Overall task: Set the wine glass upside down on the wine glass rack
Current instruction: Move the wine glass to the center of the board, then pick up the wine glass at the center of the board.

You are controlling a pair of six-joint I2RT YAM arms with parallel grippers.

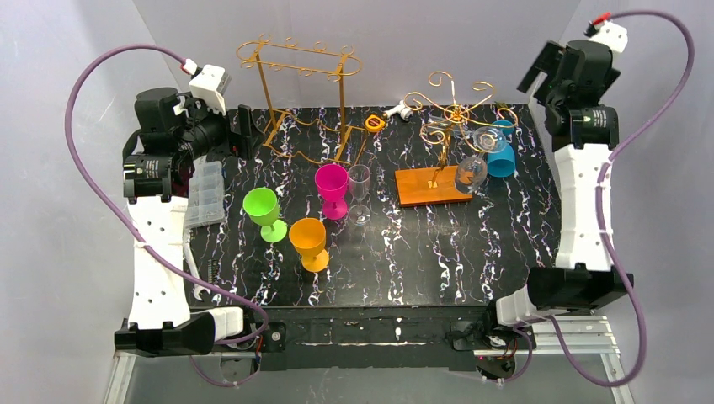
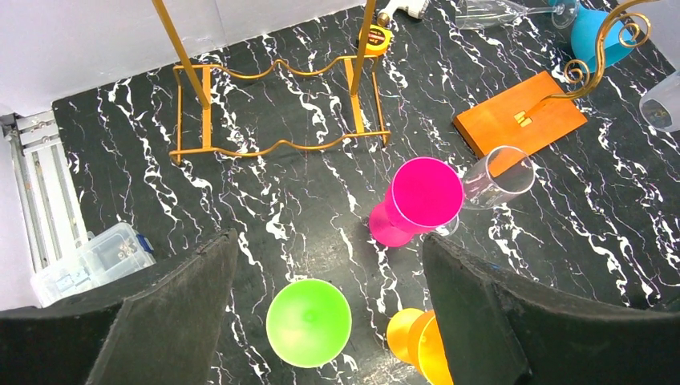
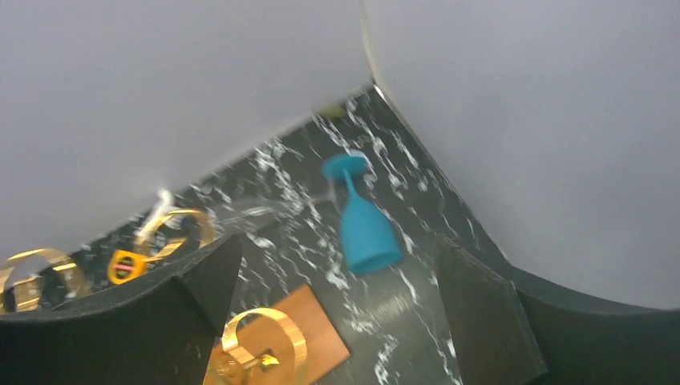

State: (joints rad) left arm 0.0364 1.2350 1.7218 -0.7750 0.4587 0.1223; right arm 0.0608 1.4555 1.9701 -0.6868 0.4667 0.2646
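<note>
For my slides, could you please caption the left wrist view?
Open left hand frames green glass, orange glass and pink glass on marbled table.

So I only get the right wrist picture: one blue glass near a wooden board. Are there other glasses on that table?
Observer: Yes. A green plastic goblet, an orange plastic goblet and a pink plastic goblet stand upright mid-table.
Operator: Any see-through ones among them?
Observer: One clear wine glass stands upright right beside the pink goblet.
Operator: And what is the other arm doing?
Observer: The left gripper is open and holds nothing. Beyond it at the back left stands a tall gold wire rack.
</note>
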